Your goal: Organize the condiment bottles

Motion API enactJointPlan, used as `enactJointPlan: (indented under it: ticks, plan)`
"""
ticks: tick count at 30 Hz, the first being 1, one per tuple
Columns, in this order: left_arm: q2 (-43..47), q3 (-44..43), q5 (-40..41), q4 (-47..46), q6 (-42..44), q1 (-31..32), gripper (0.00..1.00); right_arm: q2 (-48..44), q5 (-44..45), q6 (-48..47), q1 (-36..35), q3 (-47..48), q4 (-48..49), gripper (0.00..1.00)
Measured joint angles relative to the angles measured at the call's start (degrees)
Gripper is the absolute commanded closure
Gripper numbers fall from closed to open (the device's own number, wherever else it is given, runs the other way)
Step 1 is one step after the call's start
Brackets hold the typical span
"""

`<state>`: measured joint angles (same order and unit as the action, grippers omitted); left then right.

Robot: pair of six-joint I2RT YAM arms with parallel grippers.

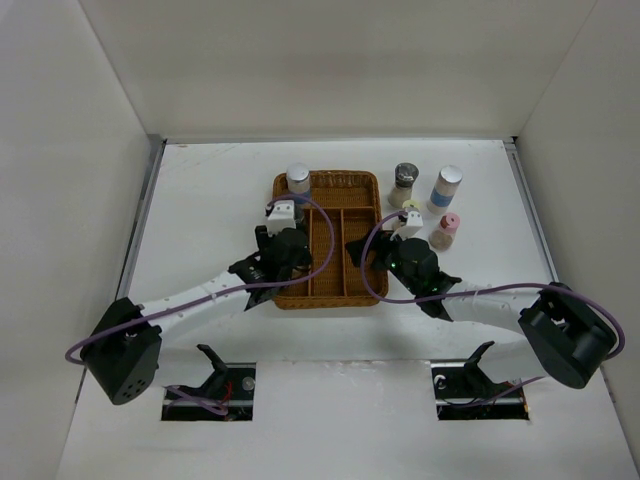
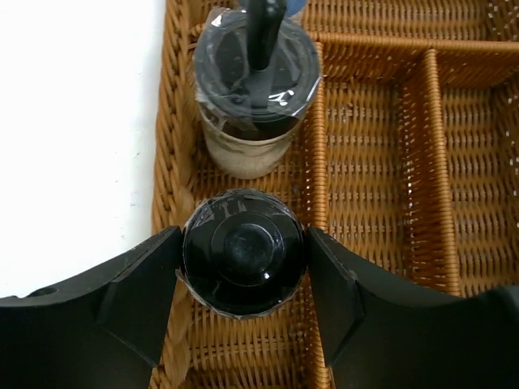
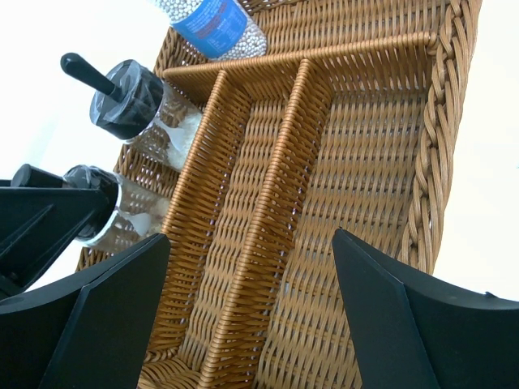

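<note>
A black-capped condiment bottle (image 2: pixel 243 251) stands in the left compartment of the wicker tray (image 2: pixel 373 162). My left gripper (image 2: pixel 243 271) has a finger against each side of its cap. A second black-capped bottle (image 2: pixel 255 89) stands just beyond it, and a silver-capped one (image 1: pixel 298 180) sits at the tray's far left corner. My right gripper (image 3: pixel 247 300) is open and empty over the tray's right compartments (image 1: pixel 368 250). Outside the tray, to its right, stand a dark-grey-capped bottle (image 1: pixel 405 183), a white-and-blue bottle (image 1: pixel 445 186) and a pink-capped bottle (image 1: pixel 446 230).
The tray (image 1: pixel 345 180) has long compartments split by woven dividers (image 3: pixel 276 186). A cream-coloured cap (image 1: pixel 410 206) shows partly behind my right wrist. The two arms are close together over the tray. White walls enclose the table on three sides.
</note>
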<state>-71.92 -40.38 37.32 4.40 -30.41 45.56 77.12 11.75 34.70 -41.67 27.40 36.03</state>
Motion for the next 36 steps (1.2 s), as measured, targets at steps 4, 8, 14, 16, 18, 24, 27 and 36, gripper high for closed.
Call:
enactJointPlan:
  ticks: [4,8,14,16,18,24,27,36]
  plan:
    - [0.13,1.09,-0.52,-1.36,-0.07,-0.22,0.18,0.0,0.02,-0.31,0.0,0.0,-0.02,0.12]
    - [0.72,1.84,-0.83,-1.49,0.0,-0.55,0.12,0.0,0.04,-0.72,0.0,0.0,-0.02,0.16]
    - [9.75,6.69,-0.5,-6.43,0.44,-1.49,0.11,-0.37,1.11,-3.23,-0.7,0.02,-0.07,0.54]
    - [15.39,9.57,-0.11,-9.86,0.68,-2.45,0.12,-0.7,1.57,-4.28,-1.29,0.24,-0.55,0.65]
    - [21.18,12.24,0.28,-13.49,0.83,-4.13,0.16,-1.29,1.95,-5.35,-1.97,0.5,-0.96,0.72]
    - [31.63,17.99,0.61,-22.43,0.22,-14.05,0.54,-3.21,3.04,-6.71,-2.25,3.23,-4.24,0.75]
    - [31.15,20.72,-0.83,-25.05,-2.56,-19.56,0.62,-3.69,4.15,-7.28,-1.49,6.43,-7.58,0.73]
    - [21.16,30.32,-10.36,-29.53,-13.2,-25.68,0.68,-3.23,13.7,-12.46,6.88,18.95,-20.17,0.4]
